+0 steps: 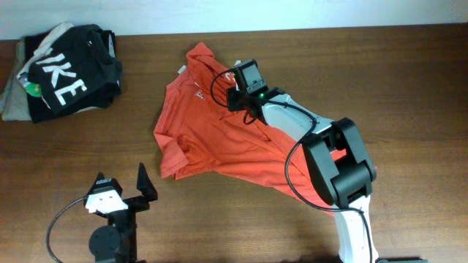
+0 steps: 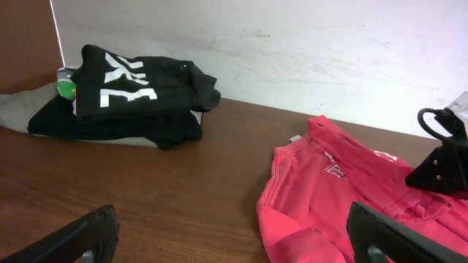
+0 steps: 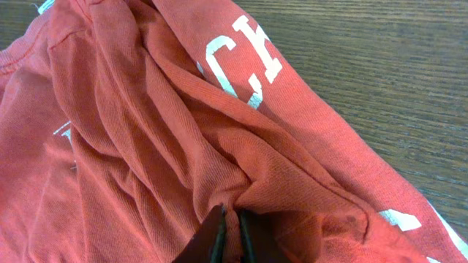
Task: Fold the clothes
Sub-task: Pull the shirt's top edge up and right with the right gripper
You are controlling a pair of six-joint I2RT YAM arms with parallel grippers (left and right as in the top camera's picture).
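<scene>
The red-orange T-shirt (image 1: 219, 135) lies rumpled on the wooden table's middle, with small white print near its collar. It also shows in the left wrist view (image 2: 344, 197) and fills the right wrist view (image 3: 146, 131), where white letters show on a fold. My right gripper (image 1: 247, 109) sits over the shirt's upper right part; its fingers (image 3: 230, 223) are shut on a pinched fold of the red cloth. My left gripper (image 1: 121, 183) is open and empty near the front edge, left of the shirt's lower corner; its fingers frame bare table and the shirt's edge (image 2: 234, 241).
A black garment with big white letters (image 1: 69, 69) lies on a grey-beige garment (image 1: 13, 98) at the back left corner, also seen in the left wrist view (image 2: 139, 91). A white wall (image 2: 292, 44) stands behind the table.
</scene>
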